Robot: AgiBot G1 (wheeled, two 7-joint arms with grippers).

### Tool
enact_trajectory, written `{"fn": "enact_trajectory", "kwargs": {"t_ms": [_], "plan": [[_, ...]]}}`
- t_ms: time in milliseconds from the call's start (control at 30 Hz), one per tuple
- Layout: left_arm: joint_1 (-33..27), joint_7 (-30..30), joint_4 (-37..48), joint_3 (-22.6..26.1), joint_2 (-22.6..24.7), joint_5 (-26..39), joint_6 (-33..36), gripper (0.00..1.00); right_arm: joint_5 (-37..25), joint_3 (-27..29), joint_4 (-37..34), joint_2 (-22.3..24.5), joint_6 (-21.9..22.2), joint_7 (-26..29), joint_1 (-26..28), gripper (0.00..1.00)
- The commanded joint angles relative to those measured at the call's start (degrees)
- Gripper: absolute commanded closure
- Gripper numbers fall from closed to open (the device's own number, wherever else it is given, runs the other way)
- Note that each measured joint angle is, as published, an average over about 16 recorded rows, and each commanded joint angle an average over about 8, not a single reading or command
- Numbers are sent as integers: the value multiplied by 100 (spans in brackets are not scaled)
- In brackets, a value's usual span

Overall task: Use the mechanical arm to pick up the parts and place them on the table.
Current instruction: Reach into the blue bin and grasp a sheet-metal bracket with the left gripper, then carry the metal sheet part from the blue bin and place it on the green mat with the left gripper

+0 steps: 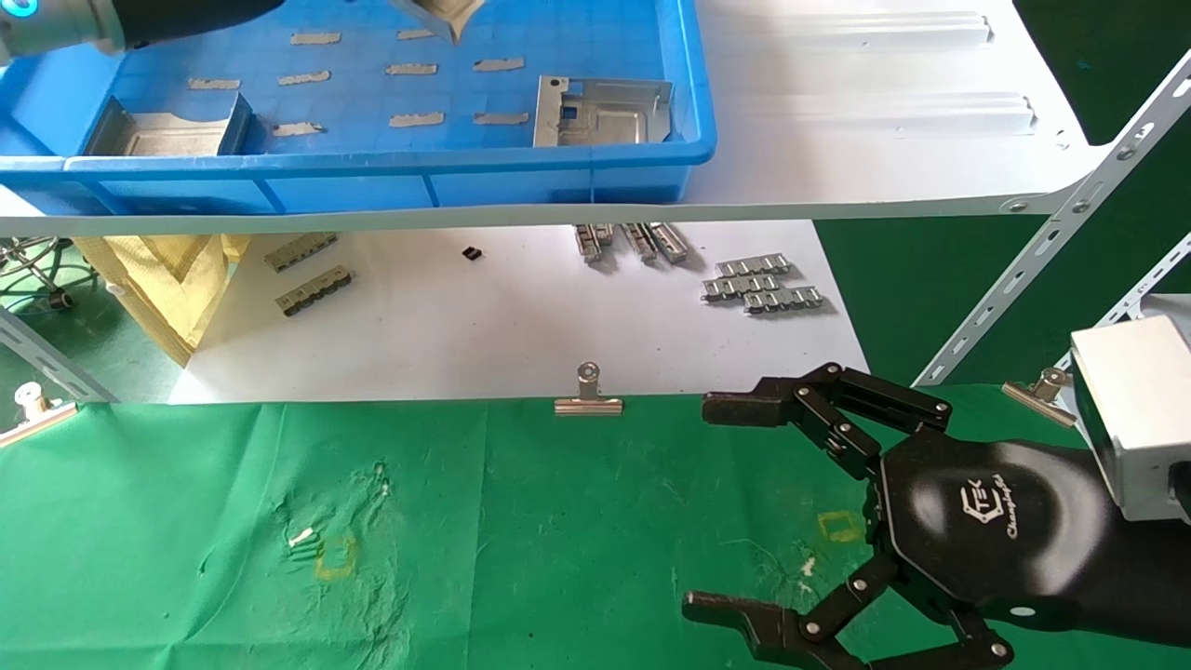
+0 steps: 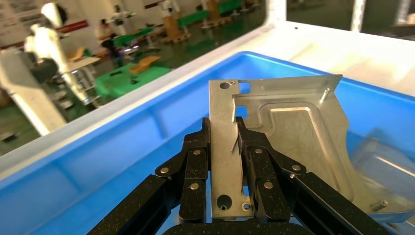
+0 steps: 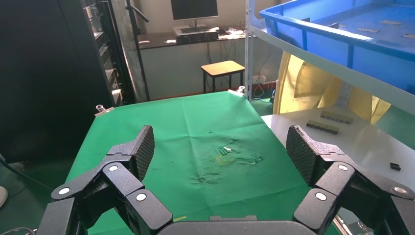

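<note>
In the left wrist view my left gripper point(image 2: 223, 129) is shut on the folded flange of a silvery stamped metal part point(image 2: 293, 137) and holds it above the blue tray point(image 2: 122, 142). In the head view only that part's corner point(image 1: 437, 19) shows at the top edge, beside the left arm point(image 1: 140, 19). Two more parts lie in the tray, one at its left point(image 1: 163, 132) and one at its right point(image 1: 600, 112). My right gripper point(image 1: 712, 507) is open and empty, low over the green cloth table point(image 1: 558, 521); the right wrist view shows it too point(image 3: 221, 147).
The blue tray point(image 1: 372, 177) sits on a white shelf board point(image 1: 884, 140) above the table. Grey linked strips point(image 1: 763, 284) lie on the white surface below. Binder clips point(image 1: 588, 395) pin the cloth's far edge. A slanted shelf brace point(image 1: 1051, 233) stands at the right.
</note>
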Motion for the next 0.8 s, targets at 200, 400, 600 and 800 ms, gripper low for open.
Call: {"fn": "enact_trajectory", "kwargs": {"t_ms": [200, 400, 600, 800], "plan": [[-10, 218, -16, -48, -281, -91, 1112, 100, 0, -1, 0, 0, 0, 0, 0, 0], [83, 401, 4, -71, -547, -146, 2115, 100, 1, -1, 0, 0, 0, -1, 0, 0], [142, 634, -32, 5, -702, -52, 2629, 100, 1, -2, 0, 1, 1, -1, 0, 0], [199, 843, -515, 98, -941, -106, 2871, 100, 1, -2, 0, 1, 1, -1, 1, 0]]}}
